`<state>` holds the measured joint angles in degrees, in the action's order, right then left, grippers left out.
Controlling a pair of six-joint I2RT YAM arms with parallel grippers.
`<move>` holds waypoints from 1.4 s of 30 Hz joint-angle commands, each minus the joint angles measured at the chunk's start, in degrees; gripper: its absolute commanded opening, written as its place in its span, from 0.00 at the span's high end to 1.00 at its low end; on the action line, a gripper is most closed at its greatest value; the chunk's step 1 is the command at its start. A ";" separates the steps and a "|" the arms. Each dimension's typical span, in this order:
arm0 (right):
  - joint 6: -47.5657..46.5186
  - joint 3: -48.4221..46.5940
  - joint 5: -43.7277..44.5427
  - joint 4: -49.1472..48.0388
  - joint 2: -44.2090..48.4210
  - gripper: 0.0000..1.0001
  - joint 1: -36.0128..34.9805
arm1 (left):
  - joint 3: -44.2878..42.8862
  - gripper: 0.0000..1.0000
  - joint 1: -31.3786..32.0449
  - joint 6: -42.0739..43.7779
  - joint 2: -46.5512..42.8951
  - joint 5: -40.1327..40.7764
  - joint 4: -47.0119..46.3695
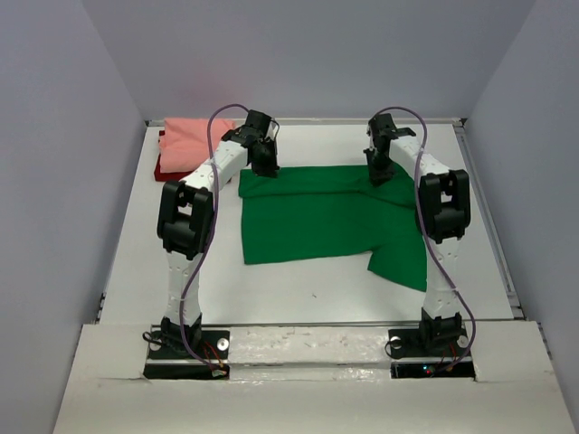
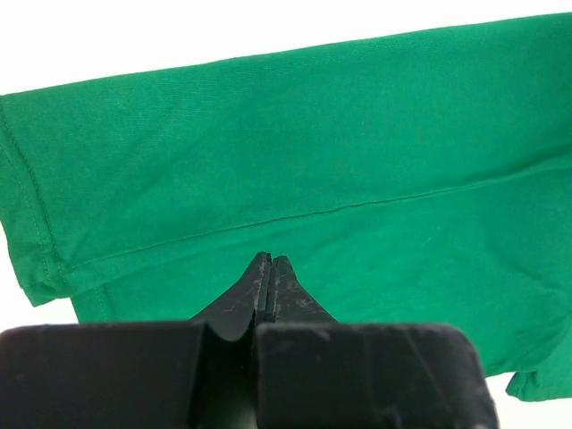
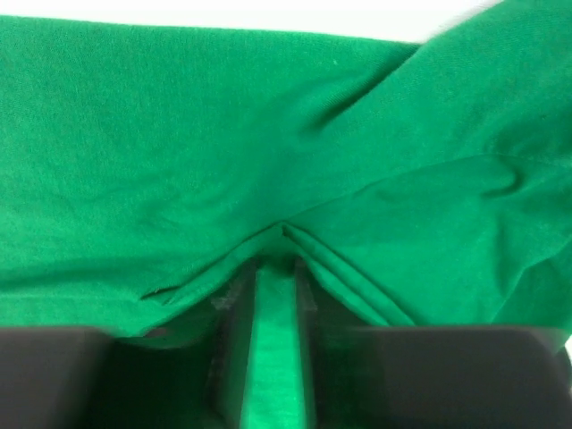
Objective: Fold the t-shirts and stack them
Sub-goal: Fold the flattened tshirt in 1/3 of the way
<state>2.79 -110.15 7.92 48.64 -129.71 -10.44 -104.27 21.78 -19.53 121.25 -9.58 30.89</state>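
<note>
- Jaws: left jaws pressed fully together, nothing visible between them, over the far left corner of the green t-shirt (image 1: 326,221).
- Opposite: right jaws part closed, pinching a raised fold at the far right edge.
- Lie: green t-shirt flat on the surface (image 1: 289,294), long axis left to right, far edge folded over.
- Stack: pink t-shirt (image 1: 194,136) on dark red t-shirt (image 1: 161,170), far left corner, nearer the left arm (image 1: 185,217).

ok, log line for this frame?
left claw: shut over green t-shirt | right claw: pinching green t-shirt | pink t-shirt on dark red t-shirt, far left corner
</note>
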 commanded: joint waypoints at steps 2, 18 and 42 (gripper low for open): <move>1.17 -1.74 -0.72 -2.06 -0.46 0.88 0.51 | -2.43 1.00 0.54 0.90 -3.48 -0.79 0.31; 8.72 20.39 8.16 -6.10 18.50 1.00 -1.78 | -1.12 1.00 3.88 0.63 -4.00 0.18 0.66; 10.49 22.03 13.34 -8.22 22.41 1.00 -2.05 | -6.29 1.00 4.76 1.86 0.47 4.76 3.83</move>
<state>14.35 -79.20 16.01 41.50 -102.13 -15.00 -104.68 26.92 -19.53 119.20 -3.60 34.02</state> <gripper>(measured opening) 0.014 0.011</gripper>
